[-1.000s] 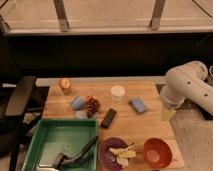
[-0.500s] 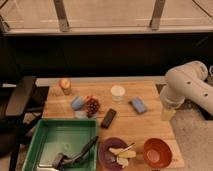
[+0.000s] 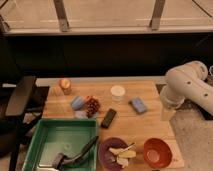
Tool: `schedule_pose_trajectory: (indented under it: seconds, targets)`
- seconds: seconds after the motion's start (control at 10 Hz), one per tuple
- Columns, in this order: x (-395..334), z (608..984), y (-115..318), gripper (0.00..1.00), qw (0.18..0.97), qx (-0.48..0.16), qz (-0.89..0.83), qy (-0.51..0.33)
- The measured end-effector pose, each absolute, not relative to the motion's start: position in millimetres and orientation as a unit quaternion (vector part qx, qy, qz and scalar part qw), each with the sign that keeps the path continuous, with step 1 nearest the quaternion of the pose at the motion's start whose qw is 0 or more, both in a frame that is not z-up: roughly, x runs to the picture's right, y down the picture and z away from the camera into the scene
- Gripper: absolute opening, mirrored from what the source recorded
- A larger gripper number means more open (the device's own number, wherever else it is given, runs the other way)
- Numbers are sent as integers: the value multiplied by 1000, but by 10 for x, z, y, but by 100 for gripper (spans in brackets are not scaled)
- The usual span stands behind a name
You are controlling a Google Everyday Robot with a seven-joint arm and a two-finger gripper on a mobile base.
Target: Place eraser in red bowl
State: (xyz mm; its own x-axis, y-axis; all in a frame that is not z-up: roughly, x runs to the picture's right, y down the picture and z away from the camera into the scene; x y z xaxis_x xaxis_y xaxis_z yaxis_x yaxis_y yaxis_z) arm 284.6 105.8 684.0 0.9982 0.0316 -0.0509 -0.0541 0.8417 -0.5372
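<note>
The eraser (image 3: pixel 108 118), a small flat black block, lies on the wooden table (image 3: pixel 150 127) near its middle. The red bowl (image 3: pixel 157 152) stands empty at the front right of the table, beside the purple bowl (image 3: pixel 118 153) with food scraps. My white arm (image 3: pixel 187 85) bends in from the right. My gripper (image 3: pixel 168 113) hangs at the arm's lower end by the table's right edge, well right of the eraser and farther back than the red bowl. It holds nothing that I can see.
A light-blue block (image 3: pixel 138 105), a white cup (image 3: pixel 117 92), a reddish cluster (image 3: pixel 92 106), a pale-blue object (image 3: pixel 77 103) and an orange item (image 3: pixel 65 85) sit on the table. A green tray (image 3: pixel 35 145) with a dark utensil (image 3: pixel 75 154) is front left. A black chair (image 3: pixel 20 100) stands left.
</note>
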Motion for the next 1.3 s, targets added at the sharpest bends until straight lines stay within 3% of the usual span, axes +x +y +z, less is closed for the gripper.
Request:
schedule_pose_trajectory:
  seconds: [0.8,1.3]
  targets:
    - [2829,6850,1035,65,959,-281,10,16]
    - [1849,6979,860,65,953,-280,-111,-41]
